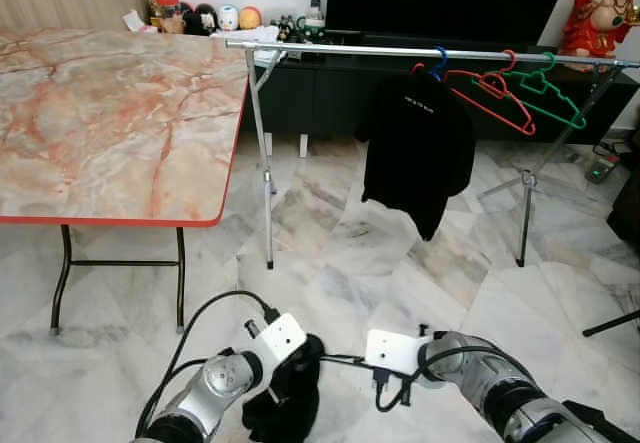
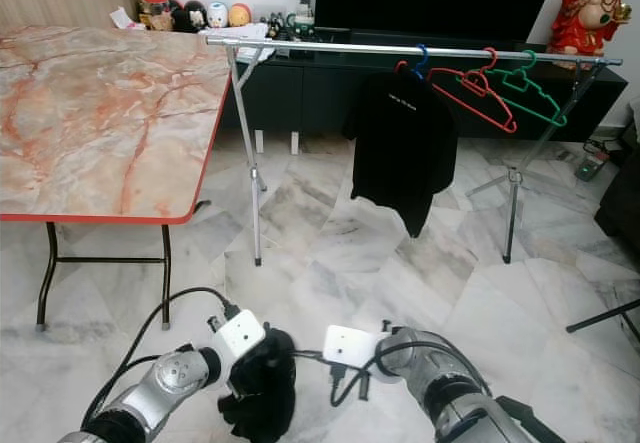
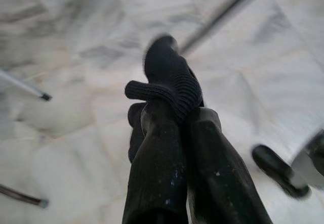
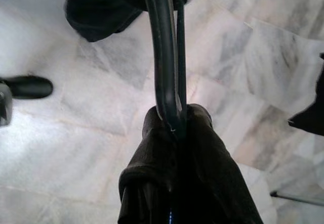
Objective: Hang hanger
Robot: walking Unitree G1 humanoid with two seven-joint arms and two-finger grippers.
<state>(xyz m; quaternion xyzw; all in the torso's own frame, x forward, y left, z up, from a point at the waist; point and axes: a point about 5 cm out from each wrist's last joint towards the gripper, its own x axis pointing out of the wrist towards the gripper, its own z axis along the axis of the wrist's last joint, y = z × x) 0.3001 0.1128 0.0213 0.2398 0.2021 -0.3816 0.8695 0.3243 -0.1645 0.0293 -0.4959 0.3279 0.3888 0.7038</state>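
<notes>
Low in front of me, a black garment (image 1: 283,398) hangs bunched between my two arms. My left gripper (image 3: 174,115) is shut on its ribbed collar (image 3: 167,90). My right gripper (image 4: 174,120) is shut on the thin black hanger (image 4: 162,47), whose far end runs into the garment (image 4: 96,6). Further ahead stands the silver clothes rail (image 1: 400,51). A black T-shirt (image 1: 415,148) hangs on it by a blue hook, with an empty red hanger (image 1: 490,93) and a green hanger (image 1: 545,88) to its right.
A marble-topped table (image 1: 100,103) with a red edge fills the left side, its legs on the floor near my left arm. A dark TV cabinet (image 1: 320,93) is behind the rail. The rail's legs (image 1: 262,163) spread onto the marble floor.
</notes>
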